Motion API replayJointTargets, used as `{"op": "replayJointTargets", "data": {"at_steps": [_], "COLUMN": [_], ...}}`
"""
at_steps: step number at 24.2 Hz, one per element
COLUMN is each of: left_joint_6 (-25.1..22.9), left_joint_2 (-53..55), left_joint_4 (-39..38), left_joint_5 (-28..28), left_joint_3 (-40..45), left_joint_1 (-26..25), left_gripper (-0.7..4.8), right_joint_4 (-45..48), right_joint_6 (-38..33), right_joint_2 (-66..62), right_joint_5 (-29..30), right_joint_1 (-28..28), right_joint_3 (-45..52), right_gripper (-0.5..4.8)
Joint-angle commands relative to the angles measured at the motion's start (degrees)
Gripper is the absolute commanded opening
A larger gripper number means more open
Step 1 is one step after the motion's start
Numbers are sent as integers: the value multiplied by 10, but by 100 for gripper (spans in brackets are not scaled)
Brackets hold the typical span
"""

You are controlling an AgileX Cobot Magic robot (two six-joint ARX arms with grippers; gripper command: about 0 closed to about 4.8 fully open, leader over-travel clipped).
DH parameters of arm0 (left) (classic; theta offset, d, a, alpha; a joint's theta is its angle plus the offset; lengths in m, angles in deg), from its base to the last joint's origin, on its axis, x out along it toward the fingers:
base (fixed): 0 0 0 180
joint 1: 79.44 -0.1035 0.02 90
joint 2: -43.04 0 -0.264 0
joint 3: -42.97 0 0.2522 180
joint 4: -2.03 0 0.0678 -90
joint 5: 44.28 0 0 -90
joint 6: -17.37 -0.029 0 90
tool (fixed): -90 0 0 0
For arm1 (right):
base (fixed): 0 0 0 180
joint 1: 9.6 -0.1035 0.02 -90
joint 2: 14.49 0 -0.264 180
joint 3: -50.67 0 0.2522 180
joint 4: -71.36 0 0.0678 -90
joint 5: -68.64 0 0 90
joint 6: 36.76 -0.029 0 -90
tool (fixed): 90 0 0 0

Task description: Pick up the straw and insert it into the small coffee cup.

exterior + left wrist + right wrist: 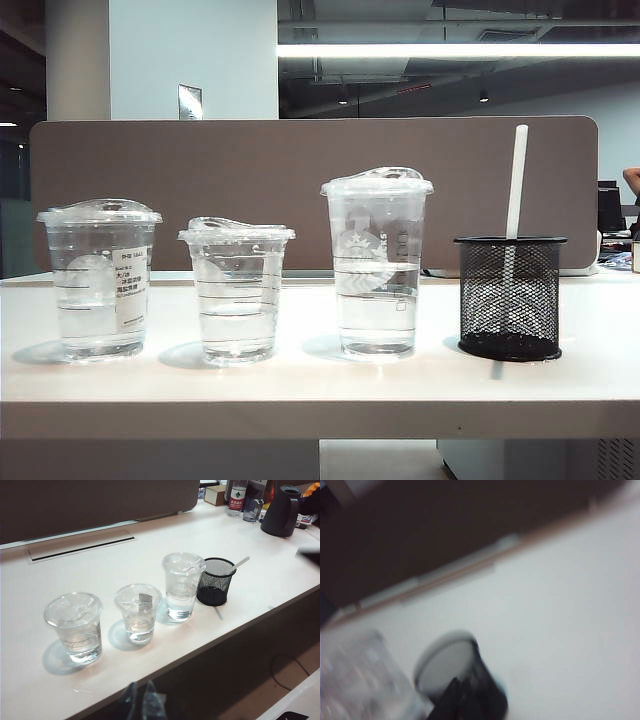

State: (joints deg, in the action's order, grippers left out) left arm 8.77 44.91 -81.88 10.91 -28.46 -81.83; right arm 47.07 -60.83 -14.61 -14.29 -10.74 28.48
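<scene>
Nearest the exterior camera runs the front edge of the white worktop (300, 400), and on it a row of three lidded clear cups and a holder. At the centre-left stands the small coffee cup (237, 290), the shortest of the three, ridged, unlabelled and partly filled with clear liquid. At its 9 o'clock is a wider labelled cup (99, 280); at its 3 o'clock the tallest cup (377, 265) with a faint logo. Further along at 3 o'clock sits a black mesh pen holder (509, 297), and the straw (515, 185) stands in it, leaning slightly, its upper half clear above the rim. Behind them all rises a brown partition (300, 160).

Neither arm shows in the exterior view. The left gripper (142, 702) appears only as a dark blur at the near edge of its wrist view, well short of the cups; I cannot tell how its jaws stand. The right gripper (457, 700) is still well short of the pen holder in a smeared wrist view, jaws together and holding nothing.

The straw looks light, thin and fairly stiff, yet likely to crush or slip under a hard pinch. Its exposed upper part above the mesh rim seems the sensible place to hold, gently, leaving the lower end free to enter the lid. The cup holds liquid and is light plastic, so a sideways nudge could tip it.
</scene>
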Motion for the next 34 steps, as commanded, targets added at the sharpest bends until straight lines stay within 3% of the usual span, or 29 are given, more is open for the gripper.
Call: {"op": "replayJointTargets", "data": {"at_steps": [1,3,5,8,14,17,18,21,25,29,34], "left_joint_6": [-4,-4,-4,-4,-4,-4,-4,-4,-4,-4,-4], "left_joint_2": [1,1,1,1,1,1,1,1,1,1,1], "left_joint_4": [10,10,10,9,8,8,8,7,-2,-14,-25], "left_joint_5": [-3,-4,-4,-4,-4,-4,-4,-4,-4,-4,-4], "left_joint_3": [-2,-2,-2,-2,0,0,0,0,0,0,0], "left_joint_1": [0,0,0,0,0,0,0,0,0,0,0], "left_gripper": [21,21,21,21,21,21,21,21,21,21,21], "right_joint_4": [19,-8,-55,-195,-344,-343,-301,-187,-83,-72,82], "right_joint_6": [157,305,338,439,457,506,531,506,423,309,216], "right_joint_2": [0,-12,-37,-161,-360,-460,-509,-574,-678,-780,-813], "right_joint_5": [-60,-76,-76,-76,-164,-200,-205,-186,-90,-63,15], "right_joint_1": [1,1,1,1,1,1,-3,4,35,75,107], "right_joint_3": [-119,-242,-322,-529,-769,-851,-873,-873,-873,-863,-734], "right_gripper": [-3,-3,-3,-3,-3,-3,-3,-3,-3,-2,-2]}}
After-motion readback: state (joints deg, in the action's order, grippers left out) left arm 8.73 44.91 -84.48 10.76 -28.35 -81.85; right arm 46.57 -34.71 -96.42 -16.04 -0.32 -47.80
